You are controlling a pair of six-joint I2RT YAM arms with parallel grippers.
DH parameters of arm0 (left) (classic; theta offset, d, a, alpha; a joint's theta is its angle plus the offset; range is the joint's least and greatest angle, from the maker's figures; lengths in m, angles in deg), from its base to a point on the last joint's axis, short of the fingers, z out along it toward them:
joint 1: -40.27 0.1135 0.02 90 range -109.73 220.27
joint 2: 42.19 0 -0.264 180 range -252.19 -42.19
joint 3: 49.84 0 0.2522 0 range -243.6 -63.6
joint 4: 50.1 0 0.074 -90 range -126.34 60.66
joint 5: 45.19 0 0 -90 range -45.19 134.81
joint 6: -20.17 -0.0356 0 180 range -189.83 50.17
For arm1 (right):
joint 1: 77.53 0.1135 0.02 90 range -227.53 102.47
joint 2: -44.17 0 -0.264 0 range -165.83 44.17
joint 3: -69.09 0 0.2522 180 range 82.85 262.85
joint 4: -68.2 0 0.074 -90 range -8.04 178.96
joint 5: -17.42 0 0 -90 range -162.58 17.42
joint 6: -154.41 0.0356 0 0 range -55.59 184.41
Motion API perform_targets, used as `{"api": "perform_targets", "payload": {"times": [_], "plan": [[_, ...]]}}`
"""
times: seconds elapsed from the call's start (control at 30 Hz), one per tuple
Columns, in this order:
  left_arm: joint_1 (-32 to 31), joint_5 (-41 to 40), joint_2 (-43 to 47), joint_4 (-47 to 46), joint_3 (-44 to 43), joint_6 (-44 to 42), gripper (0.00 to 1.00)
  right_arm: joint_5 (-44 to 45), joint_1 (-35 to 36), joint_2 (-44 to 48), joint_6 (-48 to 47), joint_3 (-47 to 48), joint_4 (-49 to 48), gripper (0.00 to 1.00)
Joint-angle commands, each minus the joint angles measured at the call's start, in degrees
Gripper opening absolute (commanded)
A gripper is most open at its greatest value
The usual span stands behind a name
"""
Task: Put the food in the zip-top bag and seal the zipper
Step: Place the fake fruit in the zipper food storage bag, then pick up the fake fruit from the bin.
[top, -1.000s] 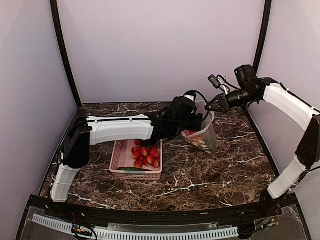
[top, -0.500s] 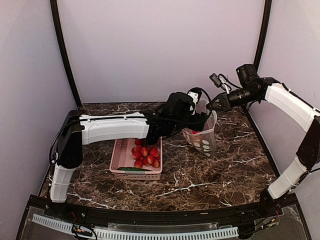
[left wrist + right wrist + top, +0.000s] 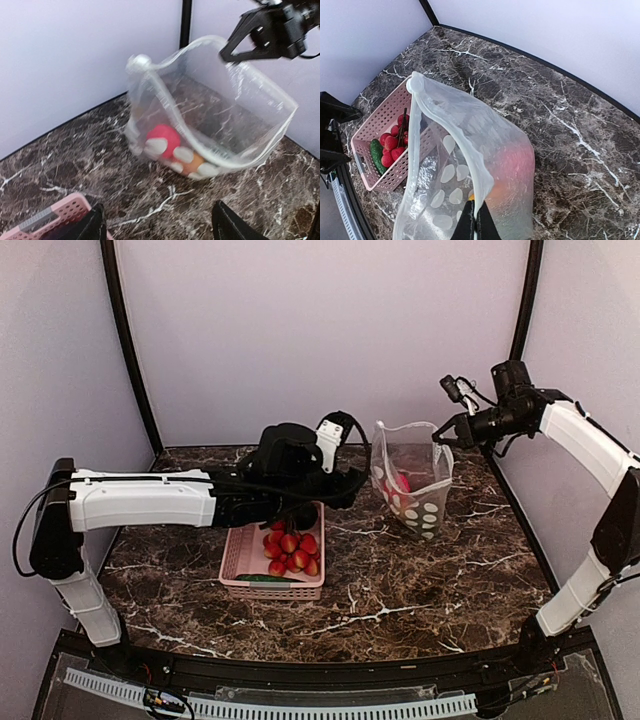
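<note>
bag pinched in right gripper; left wrist shows red fruit inside

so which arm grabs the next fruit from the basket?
Left. The left gripper hangs open by the pink basket of red fruits; the right gripper pinches the zip-top bag by its rim, holding it up.

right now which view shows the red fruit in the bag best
Left wrist. It sees the bag from the side, and the red fruit shows clearly at the bottom. The top view shows only a small red patch through the dotted wall; the right wrist view gives a pink blur behind plastic.
</note>
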Motion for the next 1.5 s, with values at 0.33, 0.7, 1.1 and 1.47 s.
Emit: {"api": "perform_targets", "payload": {"times": [0.33,0.7,1.1,1.47], "plan": [[18.7,13.0,0.4,17.7,6.8,19.4,0.6,1.0,-1.0,8.5,0.0,-18.5,-17.4,0.0],[23.4,22.0,-6.8,23.2,-1.0,13.1,0.63,1.6,-1.4,12.7,-1.8,-28.2,-25.0,0.0],[23.1,28.3,-12.7,37.7,-16.7,-14.8,0.65,-0.2,-1.3,12.8,-2.4,-28.5,-25.0,0.0],[23.0,32.1,-17.7,44.9,-21.0,-27.5,0.62,-0.2,-1.3,13.0,-2.4,-28.7,-25.0,0.0]]}}
